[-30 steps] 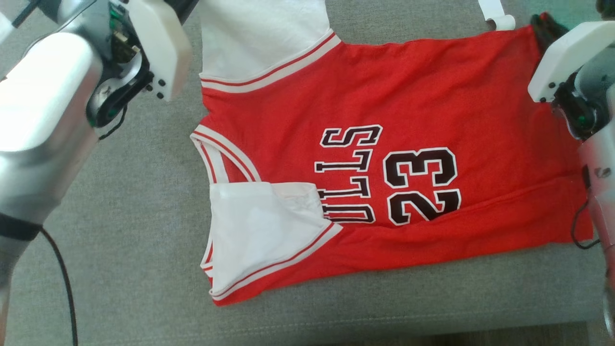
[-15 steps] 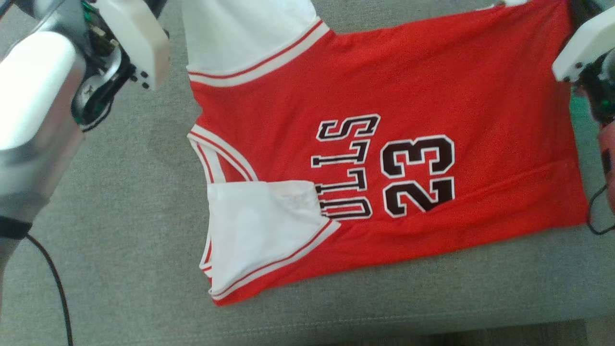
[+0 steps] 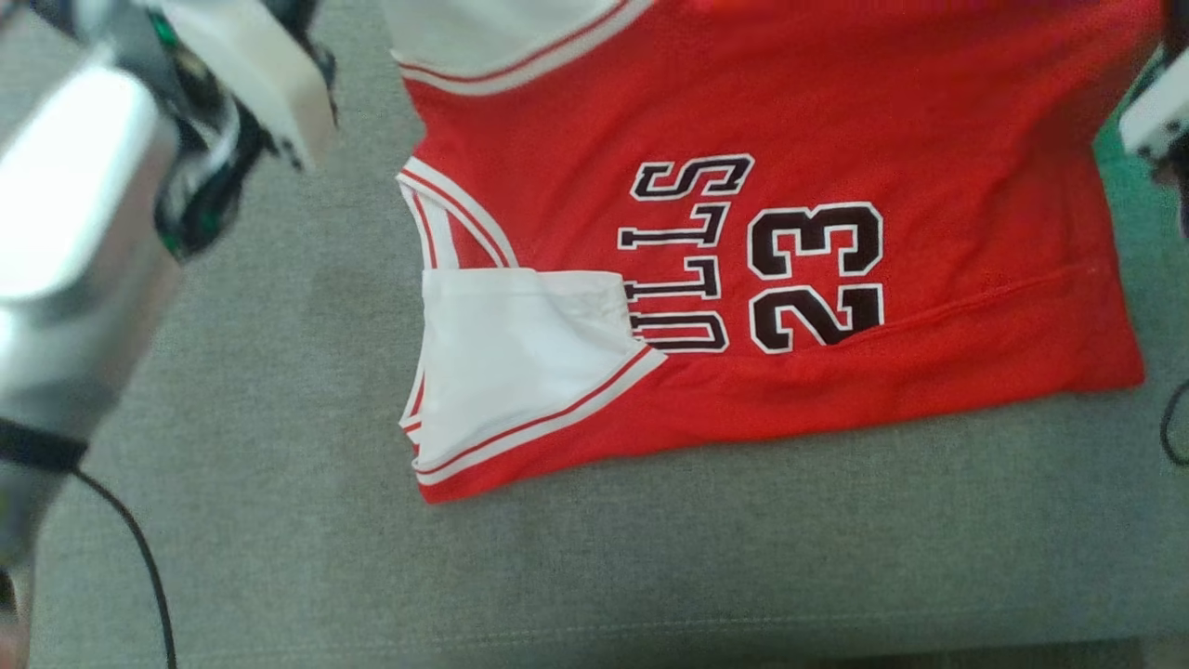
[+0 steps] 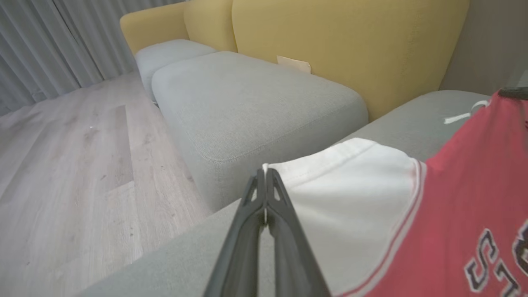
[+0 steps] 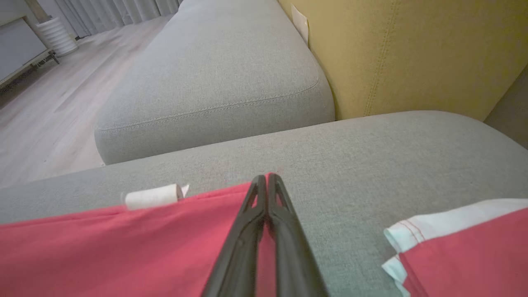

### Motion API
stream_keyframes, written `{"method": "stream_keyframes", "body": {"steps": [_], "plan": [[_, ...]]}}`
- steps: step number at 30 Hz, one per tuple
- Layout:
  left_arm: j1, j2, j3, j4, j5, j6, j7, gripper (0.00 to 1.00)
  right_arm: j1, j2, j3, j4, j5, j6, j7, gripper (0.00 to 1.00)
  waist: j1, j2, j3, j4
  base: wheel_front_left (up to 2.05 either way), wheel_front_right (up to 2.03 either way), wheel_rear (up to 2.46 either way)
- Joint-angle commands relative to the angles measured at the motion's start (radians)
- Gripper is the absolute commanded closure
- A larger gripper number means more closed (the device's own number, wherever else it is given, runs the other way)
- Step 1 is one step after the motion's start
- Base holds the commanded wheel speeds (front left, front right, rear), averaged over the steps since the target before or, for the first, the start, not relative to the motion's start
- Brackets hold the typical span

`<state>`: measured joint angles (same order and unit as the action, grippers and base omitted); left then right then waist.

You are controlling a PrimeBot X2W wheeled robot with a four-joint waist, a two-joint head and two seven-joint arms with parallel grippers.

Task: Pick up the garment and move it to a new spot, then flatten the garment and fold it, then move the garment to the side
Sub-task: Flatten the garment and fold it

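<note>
The garment (image 3: 790, 111) is a red jersey with white sleeves and black "23" lettering, spread on a grey sofa cushion (image 3: 279, 372). Its near side is folded over, with a white sleeve (image 3: 511, 362) lying on top. In the left wrist view my left gripper (image 4: 265, 171) is shut on the edge of the far white sleeve (image 4: 354, 206). In the right wrist view my right gripper (image 5: 267, 177) is shut on the red hem (image 5: 123, 247) at the far corner. The left forearm (image 3: 84, 242) fills the head view's left side, and the right wrist housing (image 3: 1156, 116) shows at its right edge.
A yellow sofa backrest (image 4: 350, 41) rises behind the cushion, with a second grey cushion (image 4: 247, 103) and wood floor (image 4: 62, 165) beyond. A white tag (image 5: 152, 196) sticks out of the hem. A black cable (image 3: 139, 557) hangs by the left arm. The cushion's front edge (image 3: 650, 641) is close.
My right gripper has closed on the hem corner. The head picture has shifted, so the jersey now sits higher in it, and both wrists have moved toward the top corners.
</note>
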<state>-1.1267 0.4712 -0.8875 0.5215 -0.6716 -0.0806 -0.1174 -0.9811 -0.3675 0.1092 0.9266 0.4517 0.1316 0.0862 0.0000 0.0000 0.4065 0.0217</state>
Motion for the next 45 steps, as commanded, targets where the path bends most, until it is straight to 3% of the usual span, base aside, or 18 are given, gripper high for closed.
{"method": "stream_keyframes", "body": {"steps": [1,13,21,35,36,37,38,45], "plan": [[0.014,0.047,0.045,-0.044,-0.013,0.000,-0.017,1.00,0.049,-0.023,0.010,-0.042,0.016,-0.001,-0.019,1.00,0.0000,0.0000,-0.018,0.013,0.00,0.00,0.00],[0.302,0.127,0.046,-0.290,-0.086,0.102,-0.045,1.00,0.296,-0.054,0.006,-0.183,0.075,-0.001,-0.030,1.00,0.0000,0.0000,-0.085,0.035,0.00,0.00,0.00],[0.481,0.186,0.030,-0.457,-0.122,0.185,-0.036,1.00,0.424,-0.060,-0.071,-0.254,0.060,-0.001,0.012,1.00,0.0000,0.0000,-0.094,0.041,0.00,0.00,0.00],[0.622,0.175,-0.016,-0.505,-0.131,0.250,-0.059,1.00,0.593,0.004,-0.179,-0.390,0.017,-0.001,0.079,1.00,0.0000,0.0000,-0.108,0.054,0.00,0.00,0.00],[0.628,0.169,-0.016,-0.501,-0.135,0.253,-0.062,0.98,0.599,0.009,-0.183,-0.397,0.013,-0.001,0.085,0.95,0.0000,0.0000,-0.112,0.053,0.00,0.00,0.00],[0.633,0.164,-0.018,-0.495,-0.137,0.256,-0.064,0.58,0.604,0.014,-0.187,-0.404,0.009,-0.001,0.091,0.57,0.0000,0.0000,-0.115,0.052,0.00,0.00,0.00],[0.639,0.157,-0.019,-0.487,-0.138,0.263,-0.067,0.03,0.608,0.019,-0.192,-0.409,0.004,-0.001,0.094,0.00,0.0000,0.0000,-0.120,0.051,0.00,0.00,0.00],[0.711,0.087,-0.010,-0.429,-0.120,0.330,-0.123,0.00,0.671,0.064,-0.219,-0.460,-0.015,-0.001,0.055,0.00,0.0000,0.0000,-0.197,0.038,0.00,0.00,0.00]]}}
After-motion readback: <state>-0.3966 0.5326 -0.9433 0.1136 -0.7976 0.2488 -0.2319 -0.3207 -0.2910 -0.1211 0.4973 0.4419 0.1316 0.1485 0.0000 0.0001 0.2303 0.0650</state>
